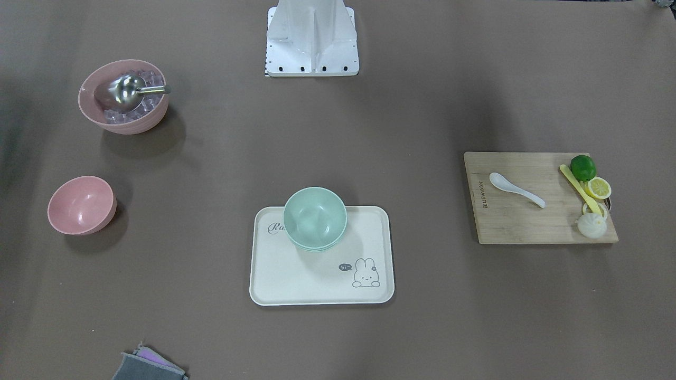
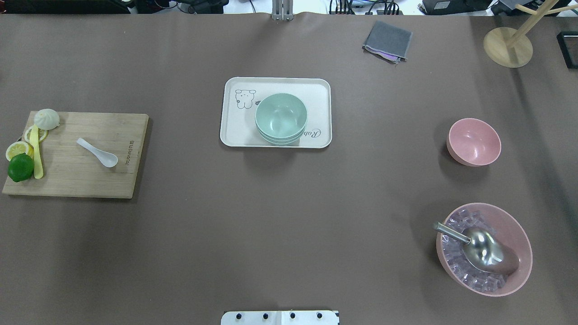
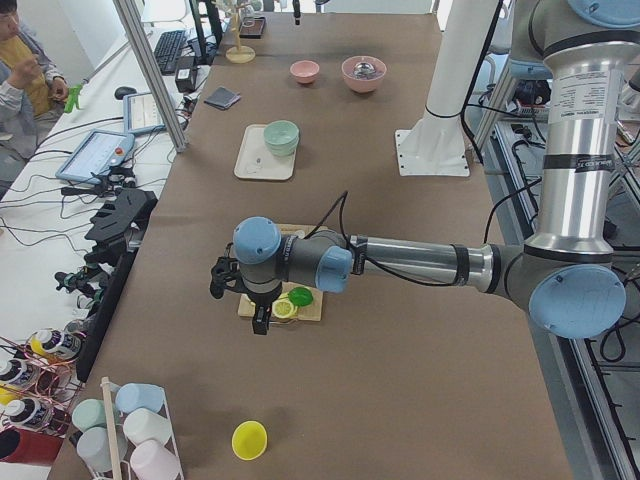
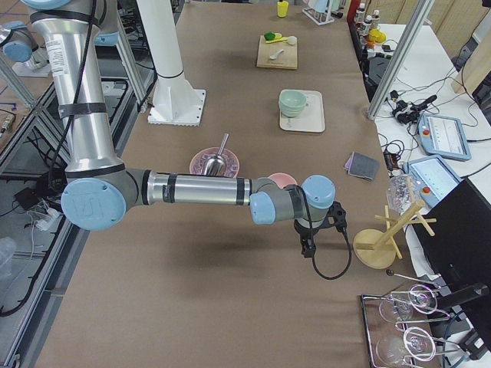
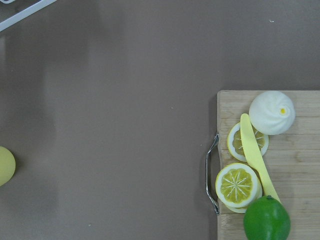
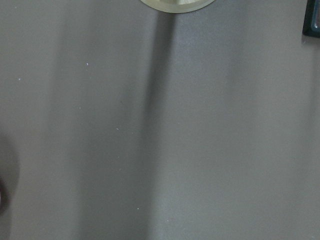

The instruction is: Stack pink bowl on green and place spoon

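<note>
Pink bowl (image 2: 474,141) sat upright and empty on the bare tabletop (image 2: 289,216), on the robot's right side, well apart from the green bowl (image 2: 281,118). That green bowl stood on a cream tray (image 2: 235,131) at the middle of the tabletop, and it looked like the top of a small nested stack, though the count was hard to make out. The white spoon (image 2: 97,152) lay on a wooden cutting board (image 2: 81,180) at the robot's left, with its scoop end toward the robot. Along the board's outer edge were a lime (image 2: 20,167), lemon slices (image 2: 18,149), a yellow knife (image 2: 37,155) and a white bun (image 2: 47,118).

Nearer the robot than the pink bowl stood a larger pink bowl (image 2: 519,234) holding ice cubes (image 2: 456,262) and a metal scoop (image 2: 485,248). A grey cloth (image 2: 387,40) and a wooden stand (image 2: 508,47) lay at the far edge.

The left end effector (image 3: 262,318) hung above bare tabletop beyond the outer end of the cutting board. The right end effector (image 4: 307,249) hovered over bare tabletop near the wooden stand. Whether either was spread or pressed together could not be told.
</note>
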Controlling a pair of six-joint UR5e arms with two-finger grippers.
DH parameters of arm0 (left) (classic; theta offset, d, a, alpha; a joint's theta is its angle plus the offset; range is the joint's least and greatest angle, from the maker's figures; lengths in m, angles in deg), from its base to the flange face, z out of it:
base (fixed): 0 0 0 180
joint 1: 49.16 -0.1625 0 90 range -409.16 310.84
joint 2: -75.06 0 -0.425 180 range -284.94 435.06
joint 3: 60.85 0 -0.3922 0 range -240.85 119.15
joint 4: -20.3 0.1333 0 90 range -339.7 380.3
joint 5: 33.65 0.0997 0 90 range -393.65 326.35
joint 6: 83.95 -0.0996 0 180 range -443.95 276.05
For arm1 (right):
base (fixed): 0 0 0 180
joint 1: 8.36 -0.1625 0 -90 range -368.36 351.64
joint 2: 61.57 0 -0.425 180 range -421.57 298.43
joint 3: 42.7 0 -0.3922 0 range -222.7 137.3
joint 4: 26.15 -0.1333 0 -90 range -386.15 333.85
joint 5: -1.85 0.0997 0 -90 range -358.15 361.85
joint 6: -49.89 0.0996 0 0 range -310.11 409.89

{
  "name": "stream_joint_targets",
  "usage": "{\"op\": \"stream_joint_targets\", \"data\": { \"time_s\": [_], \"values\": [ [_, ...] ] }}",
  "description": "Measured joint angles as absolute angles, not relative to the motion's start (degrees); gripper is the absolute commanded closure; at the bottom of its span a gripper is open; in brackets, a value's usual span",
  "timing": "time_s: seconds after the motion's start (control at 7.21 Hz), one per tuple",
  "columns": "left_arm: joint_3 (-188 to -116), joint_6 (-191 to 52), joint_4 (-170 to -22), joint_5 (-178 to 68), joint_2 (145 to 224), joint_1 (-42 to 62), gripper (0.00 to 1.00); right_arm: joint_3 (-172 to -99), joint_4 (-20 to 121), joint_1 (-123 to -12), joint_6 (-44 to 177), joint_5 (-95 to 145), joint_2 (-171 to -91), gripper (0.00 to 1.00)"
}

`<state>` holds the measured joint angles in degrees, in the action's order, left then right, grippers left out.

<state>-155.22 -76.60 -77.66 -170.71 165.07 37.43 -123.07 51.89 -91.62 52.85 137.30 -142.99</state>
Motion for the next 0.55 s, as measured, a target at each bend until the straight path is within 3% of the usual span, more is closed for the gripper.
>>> {"op": "stream_joint_targets", "data": {
  "time_s": [0.55],
  "values": [
    [-157.7,-76.2,-87.6,-170.0,159.2,35.1,0.02,-125.0,52.5,-91.8,53.0,137.6,-143.1,0.01]
  ]
}}
